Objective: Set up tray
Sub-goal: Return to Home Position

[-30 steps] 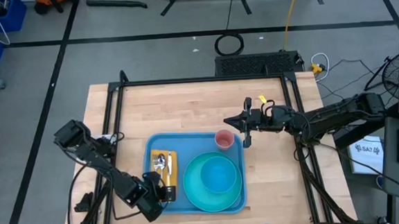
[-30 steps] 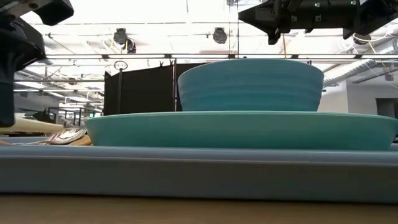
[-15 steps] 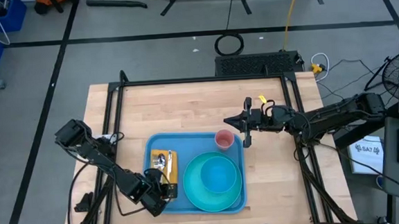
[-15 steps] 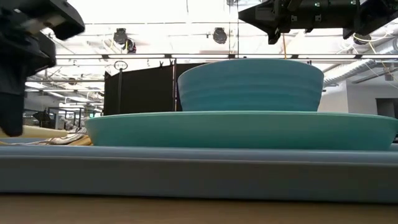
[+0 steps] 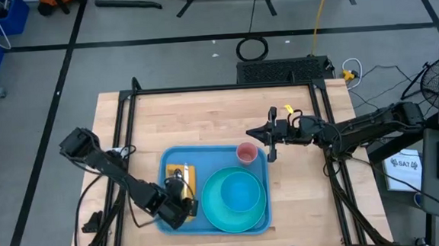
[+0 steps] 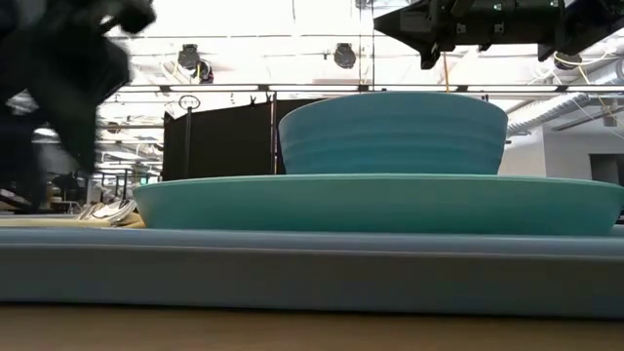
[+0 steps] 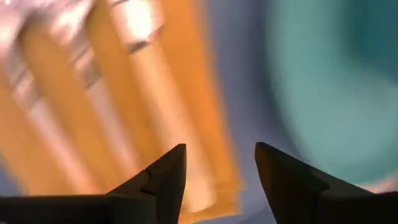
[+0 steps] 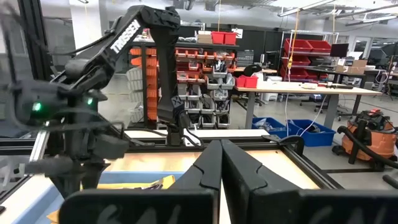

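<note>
Since a second ago we see the left gripper (image 5: 182,204) shift only a little, over the near end of the yellow napkin (image 5: 180,176) and just beside the turquoise plate (image 5: 236,213). In the low view its blurred dark bulk (image 6: 68,68) reaches further into the picture than before. Its fingers (image 7: 168,174) stand apart with nothing between them, and the napkin and cutlery below are smeared streaks. The right gripper (image 5: 269,144) has not moved. It hangs just past the tray's far right corner, near the pink cup (image 5: 246,152), with its jaws pressed together and empty, as its wrist view (image 8: 219,144) shows. The tray lies on the near half of the table (image 5: 204,116), its near rim close to the table's near edge, and it holds the napkin on its left, the plate with the bowl (image 5: 239,192) on its right, and the cup at the far right corner. Bare wood lies open beyond the tray and to its left. Black frame rails run along both sides of the table, and the left arm crosses the left one.
</note>
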Motion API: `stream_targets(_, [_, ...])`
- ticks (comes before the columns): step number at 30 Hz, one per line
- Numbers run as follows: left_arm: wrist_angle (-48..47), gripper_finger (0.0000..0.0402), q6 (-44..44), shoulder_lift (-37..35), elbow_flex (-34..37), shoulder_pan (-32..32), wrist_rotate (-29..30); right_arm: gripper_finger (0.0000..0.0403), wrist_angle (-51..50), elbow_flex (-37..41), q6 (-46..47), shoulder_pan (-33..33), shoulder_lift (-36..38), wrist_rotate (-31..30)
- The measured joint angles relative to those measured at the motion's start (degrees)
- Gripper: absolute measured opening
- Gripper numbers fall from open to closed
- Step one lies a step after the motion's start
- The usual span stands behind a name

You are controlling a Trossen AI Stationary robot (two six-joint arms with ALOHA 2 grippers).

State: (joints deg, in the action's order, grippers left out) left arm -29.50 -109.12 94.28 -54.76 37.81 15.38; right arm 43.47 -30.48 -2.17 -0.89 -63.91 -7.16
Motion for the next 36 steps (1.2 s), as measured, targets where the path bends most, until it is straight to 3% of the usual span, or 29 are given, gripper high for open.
stream_targets(6, [6.39, 0.0199, 23.61, -9.25, -0.17, -0.79, 12.49, 0.0, -0.08, 0.0, 0.43, 0.0, 2.38, -0.06])
stream_targets(9, [5.22, 0.0199, 34.12, -14.54, -0.1, 0.4, 17.64, 0.0, -0.77, 0.0, 0.85, 0.0, 4.12, -0.03])
stream_targets(13, [2.4, 0.02, 51.7, -20.01, -0.09, 4.27, 31.46, 0.0, -7.93, 0.0, 0.17, 0.0, 8.86, 0.04])
stream_targets(18, [3.11, 0.02, 68.39, -24.59, 0.34, 10.39, 45.92, 0.0, -14.37, 4.18, 4.21, 0.04, 21.17, 2.96])
stream_targets(22, [0.83, 0.02, 69.38, -29.89, 6.08, 15.6, 55.41, 0.0, -14.22, 12.26, 5.59, 0.04, 35.76, 2.67])
stream_targets(27, [3.5, 0.02, 63.28, -41.03, 20.65, 17.59, 58.61, 0.0, -13.51, 20.79, 6.03, 0.04, 52.57, 0.91])
stream_targets(30, [10.21, 0.02, 63.63, -47.66, 29.53, 17.47, 58.39, 0.0, -13.9, 24.11, 6.04, 0.04, 59.84, -0.5])
stream_targets(36, [26.54, 0.02, 74.8, -60.16, 44.08, 15.9, 53.33, 0.0, -13.86, 25.94, 5.95, 0.04, 63.42, -0.54])
